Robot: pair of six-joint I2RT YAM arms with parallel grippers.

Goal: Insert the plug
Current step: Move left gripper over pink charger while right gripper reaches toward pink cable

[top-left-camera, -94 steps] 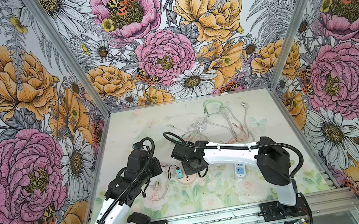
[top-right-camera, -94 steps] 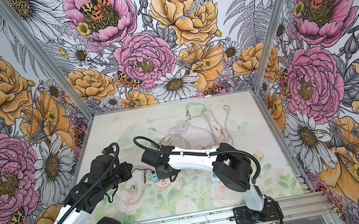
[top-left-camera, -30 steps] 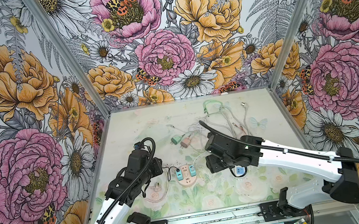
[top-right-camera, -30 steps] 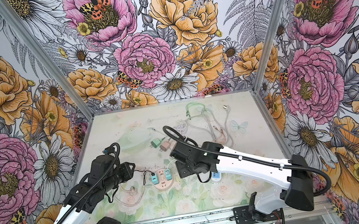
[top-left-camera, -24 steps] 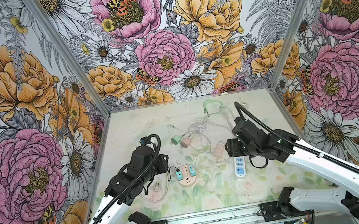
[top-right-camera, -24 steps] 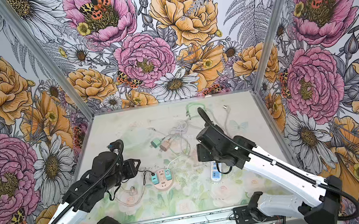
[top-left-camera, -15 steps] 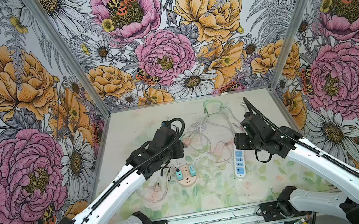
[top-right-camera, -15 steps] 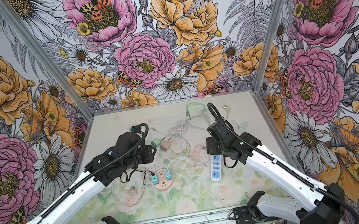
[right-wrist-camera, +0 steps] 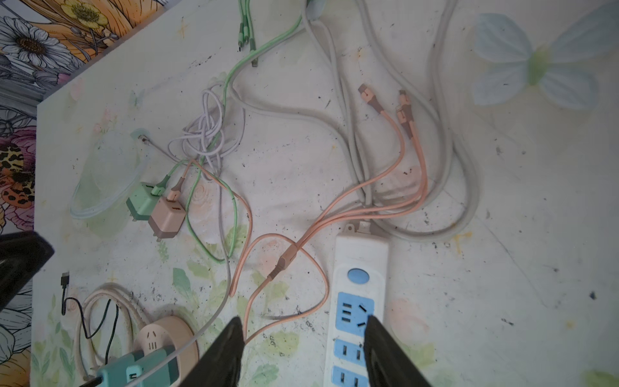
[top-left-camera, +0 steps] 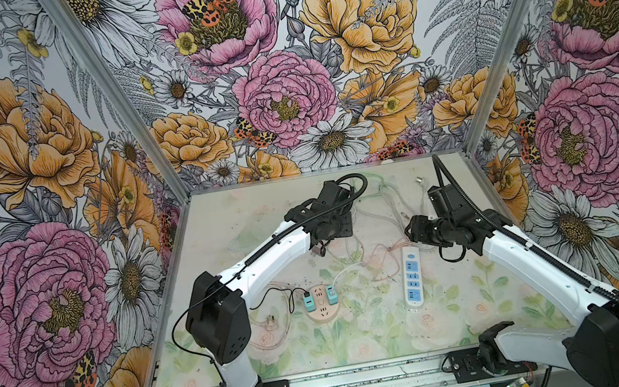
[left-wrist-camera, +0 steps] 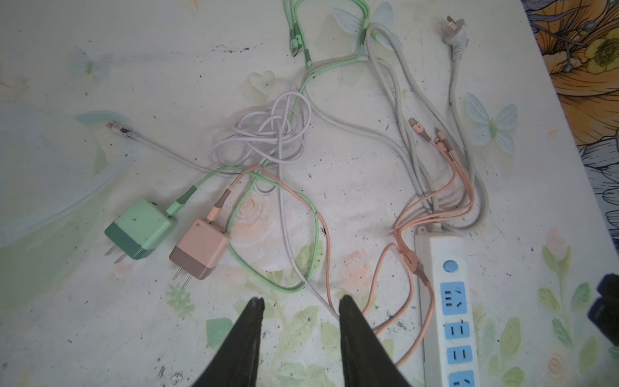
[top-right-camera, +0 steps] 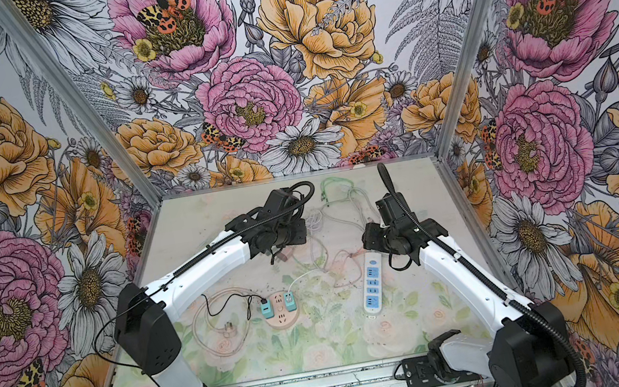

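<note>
Two loose charger plugs lie side by side on the table, a green one (left-wrist-camera: pixel 140 228) and a pink one (left-wrist-camera: pixel 199 248), each on its own cable. My left gripper (left-wrist-camera: pixel 301 303) hovers just short of them, open with only table and stray cable between its fingers. In a top view it (top-left-camera: pixel 320 245) hangs over the pink plug (top-left-camera: pixel 315 251). The white power strip (right-wrist-camera: pixel 360 301) with blue sockets lies under my right gripper (right-wrist-camera: pixel 303 323), which is open and empty; one fingertip (right-wrist-camera: pixel 375 328) overlaps the strip's first socket. In both top views that strip (top-left-camera: pixel 413 275) (top-right-camera: pixel 372 283) lies right of centre.
A round pink socket (top-left-camera: pixel 322 308) with two teal plugs (top-left-camera: pixel 309 302) in it sits at the front middle, its cord and white plug (top-left-camera: pixel 270 322) to the left. Tangled green, pink, lilac and grey cables (left-wrist-camera: pixel 284 140) spread across the rear. Flowered walls close three sides.
My left arm has swung from the front left out over the chargers near the middle. My right arm has drawn back to the right, above the power strip's end, with its jaws slightly narrower.
</note>
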